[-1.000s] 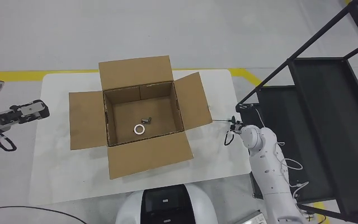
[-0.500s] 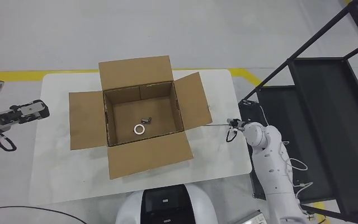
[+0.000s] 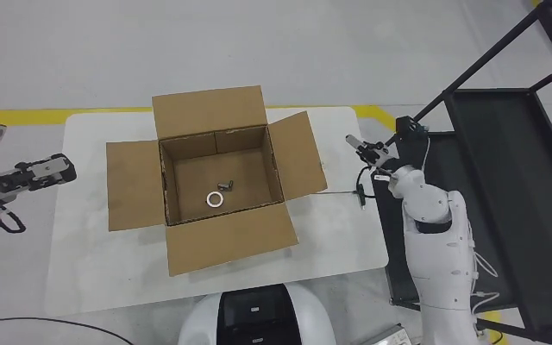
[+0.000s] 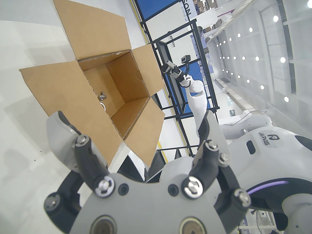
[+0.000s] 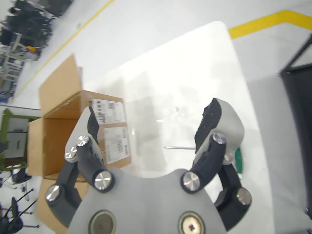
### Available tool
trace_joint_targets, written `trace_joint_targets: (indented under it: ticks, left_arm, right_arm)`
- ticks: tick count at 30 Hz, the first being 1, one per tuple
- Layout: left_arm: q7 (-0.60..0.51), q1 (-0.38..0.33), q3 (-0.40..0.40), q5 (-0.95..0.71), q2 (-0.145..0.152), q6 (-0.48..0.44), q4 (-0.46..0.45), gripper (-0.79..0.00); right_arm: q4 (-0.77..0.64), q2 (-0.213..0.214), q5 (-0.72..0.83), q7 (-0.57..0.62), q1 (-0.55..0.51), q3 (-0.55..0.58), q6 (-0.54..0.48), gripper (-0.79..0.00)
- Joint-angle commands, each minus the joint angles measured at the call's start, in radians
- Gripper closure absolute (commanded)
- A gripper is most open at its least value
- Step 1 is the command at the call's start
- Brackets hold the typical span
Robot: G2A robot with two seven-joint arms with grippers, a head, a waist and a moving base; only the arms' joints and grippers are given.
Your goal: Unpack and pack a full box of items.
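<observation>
1. the open brown cardboard box [image 3: 207, 112] stands in the middle of the white table [image 3: 336, 250]. on its floor lie a flat silver metal ring [image 3: 214, 199] and, just beside it, a small grey metal fitting [image 3: 226, 185].
2. the left gripper [image 4: 134, 118], jaws spread and empty, sits at the table's left edge, facing the box.
3. the right gripper [image 5: 152, 109], likewise spread and empty, hovers by the right edge.
4. both parts lie roughly midway between the arms, so either would probably have to cross a flap and then descend.

Bright, even light from ceiling lamps [image 4: 275, 18]; soft shadow inside the box [image 3: 188, 172]; wrist views bend straight lines.
</observation>
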Motion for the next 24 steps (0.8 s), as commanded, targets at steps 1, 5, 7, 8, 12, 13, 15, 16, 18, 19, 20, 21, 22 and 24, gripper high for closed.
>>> trace_joint_targets:
  ticks: [1,5,7,8,12,13,15,16,18,19,20,21,22,24]
  left_arm:
    - [0.0,0.0,0.0,0.0,0.0,0.0,0.0,-0.785]
    - [0.0,0.0,0.0,0.0,0.0,0.0,0.0,-0.785]
    - [0.0,0.0,0.0,0.0,0.0,0.0,0.0,-0.785]
    - [0.0,0.0,0.0,0.0,0.0,0.0,0.0,-0.785]
    - [0.0,0.0,0.0,0.0,0.0,0.0,0.0,-0.785]
    - [0.0,0.0,0.0,0.0,0.0,0.0,0.0,-0.785]
    - [0.0,0.0,0.0,0.0,0.0,0.0,0.0,-0.785]
    - [0.0,0.0,0.0,0.0,0.0,0.0,0.0,-0.785]
    - [0.0,0.0,0.0,0.0,0.0,0.0,0.0,-0.785]
    - [0.0,0.0,0.0,0.0,0.0,0.0,0.0,-0.785]
    - [0.0,0.0,0.0,0.0,0.0,0.0,0.0,-0.785]
    - [0.0,0.0,0.0,0.0,0.0,0.0,0.0,-0.785]
    - [0.0,0.0,0.0,0.0,0.0,0.0,0.0,-0.785]
    - [0.0,0.0,0.0,0.0,0.0,0.0,0.0,-0.785]
  right_arm:
    - [-0.011,0.0,0.043,-0.004,0.009,-0.028,-0.055,-0.785]
    - [-0.022,0.0,0.098,0.012,0.046,-0.101,-0.154,-0.785]
    - [-0.018,0.0,0.117,0.023,0.071,-0.138,-0.194,-0.785]
    - [-0.015,0.0,0.137,0.031,0.085,-0.16,-0.213,-0.785]
    - [0.021,0.001,0.131,0.08,0.14,-0.249,-0.277,-0.785]
    - [0.034,0.0,0.123,0.088,0.154,-0.275,-0.286,-0.785]
    - [0.065,-0.001,0.077,0.106,0.185,-0.327,-0.294,-0.785]
    - [0.085,-0.002,0.045,0.11,0.202,-0.354,-0.28,-0.785]
    - [0.12,-0.005,-0.049,0.113,0.241,-0.411,-0.226,-0.785]
    - [0.134,-0.01,-0.042,0.1,0.257,-0.437,-0.198,-0.785]
    - [0.145,-0.013,-0.047,0.098,0.273,-0.462,-0.187,-0.785]
    - [0.153,-0.014,-0.078,0.111,0.291,-0.488,-0.193,-0.785]
    - [0.165,-0.017,-0.085,0.11,0.304,-0.508,-0.191,-0.785]
    - [0.185,-0.02,-0.115,0.127,0.331,-0.555,-0.202,-0.785]
